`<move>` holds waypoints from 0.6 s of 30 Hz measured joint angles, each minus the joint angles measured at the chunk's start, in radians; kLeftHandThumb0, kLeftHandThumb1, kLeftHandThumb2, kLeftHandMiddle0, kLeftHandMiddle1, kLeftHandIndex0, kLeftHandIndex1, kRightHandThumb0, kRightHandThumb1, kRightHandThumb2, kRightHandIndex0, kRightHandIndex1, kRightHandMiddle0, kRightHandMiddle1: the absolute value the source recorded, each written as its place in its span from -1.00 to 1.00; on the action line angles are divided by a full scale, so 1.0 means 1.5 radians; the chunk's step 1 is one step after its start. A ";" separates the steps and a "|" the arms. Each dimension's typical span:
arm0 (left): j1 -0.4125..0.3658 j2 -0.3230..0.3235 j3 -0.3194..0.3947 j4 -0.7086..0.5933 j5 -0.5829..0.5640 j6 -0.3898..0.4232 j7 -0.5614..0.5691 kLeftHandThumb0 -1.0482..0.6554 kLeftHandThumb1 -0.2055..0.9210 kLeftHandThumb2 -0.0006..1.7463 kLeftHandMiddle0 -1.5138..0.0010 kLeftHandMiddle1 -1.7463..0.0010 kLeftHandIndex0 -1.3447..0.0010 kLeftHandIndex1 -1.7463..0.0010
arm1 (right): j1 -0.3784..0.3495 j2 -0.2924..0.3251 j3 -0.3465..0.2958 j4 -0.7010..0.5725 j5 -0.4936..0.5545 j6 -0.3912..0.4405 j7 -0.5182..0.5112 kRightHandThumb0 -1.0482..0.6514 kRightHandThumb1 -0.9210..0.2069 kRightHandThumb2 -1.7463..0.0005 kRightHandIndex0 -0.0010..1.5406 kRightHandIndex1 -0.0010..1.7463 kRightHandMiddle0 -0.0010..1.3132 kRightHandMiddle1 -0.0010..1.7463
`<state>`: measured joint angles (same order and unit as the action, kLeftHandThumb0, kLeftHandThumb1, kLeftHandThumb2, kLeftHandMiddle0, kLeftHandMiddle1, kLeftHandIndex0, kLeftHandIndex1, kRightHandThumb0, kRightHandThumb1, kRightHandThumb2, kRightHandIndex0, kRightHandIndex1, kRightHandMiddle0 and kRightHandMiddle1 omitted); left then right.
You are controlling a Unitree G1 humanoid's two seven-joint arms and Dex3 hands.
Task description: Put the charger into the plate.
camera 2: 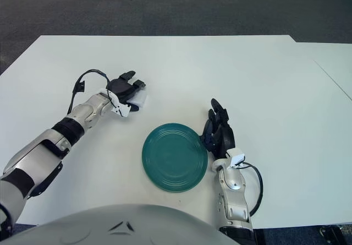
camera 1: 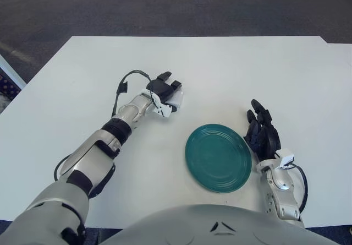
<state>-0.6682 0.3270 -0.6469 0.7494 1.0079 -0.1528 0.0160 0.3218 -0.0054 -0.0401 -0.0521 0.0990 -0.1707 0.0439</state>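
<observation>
So here's where I'm at: my left hand (camera 1: 165, 92) is stretched out over the white table (camera 1: 220, 69), up and to the left of the plate (camera 1: 218, 157). The fingers (camera 1: 167, 81) are still open next to the charger (camera 1: 176, 97), a small white block that peeks out on the right side of my palm. You can only see part of it because the dark fingers cover the rest, and it blends into the table a lot. I can't tell whether it's lifted off the surface or touching it. There's a black cable (camera 1: 127, 80) looping off my left wrist, arching up and back toward the forearm.

The plate is a teal round one with ridged rings, sitting flat on the table close to my body, with nothing in it. The charger is well apart from it, off toward the far left of its rim.

My right hand (camera 2: 219, 131) shows just beside the plate's right edge, fingers pointing away from me, straight and loosely together, holding nothing. Can't say for sure if it's touching the rim or just next to it.
</observation>
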 measured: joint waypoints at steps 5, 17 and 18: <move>0.000 -0.005 -0.001 0.004 -0.001 0.013 0.001 -1.00 1.00 -0.21 0.99 1.00 1.00 0.26 | 0.000 -0.001 -0.001 0.000 0.001 0.000 0.003 -0.80 -1.00 0.00 -0.92 -0.99 -1.00 -0.61; -0.008 -0.007 -0.002 0.004 -0.016 0.013 -0.033 -1.00 1.00 -0.25 0.84 -0.80 0.73 -0.51 | 0.000 0.000 -0.006 0.001 0.006 0.000 0.005 -0.78 -1.00 0.01 -0.89 -0.99 -1.00 -0.56; -0.013 -0.006 -0.003 0.005 -0.017 0.008 -0.039 -1.00 1.00 -0.27 0.77 -0.87 0.72 -0.59 | 0.000 0.000 -0.006 0.001 0.006 0.000 0.005 -0.78 -1.00 0.01 -0.89 -0.99 -1.00 -0.56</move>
<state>-0.6878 0.3177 -0.6513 0.7565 0.9822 -0.1407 -0.0432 0.3217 -0.0051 -0.0496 -0.0512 0.1086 -0.1711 0.0509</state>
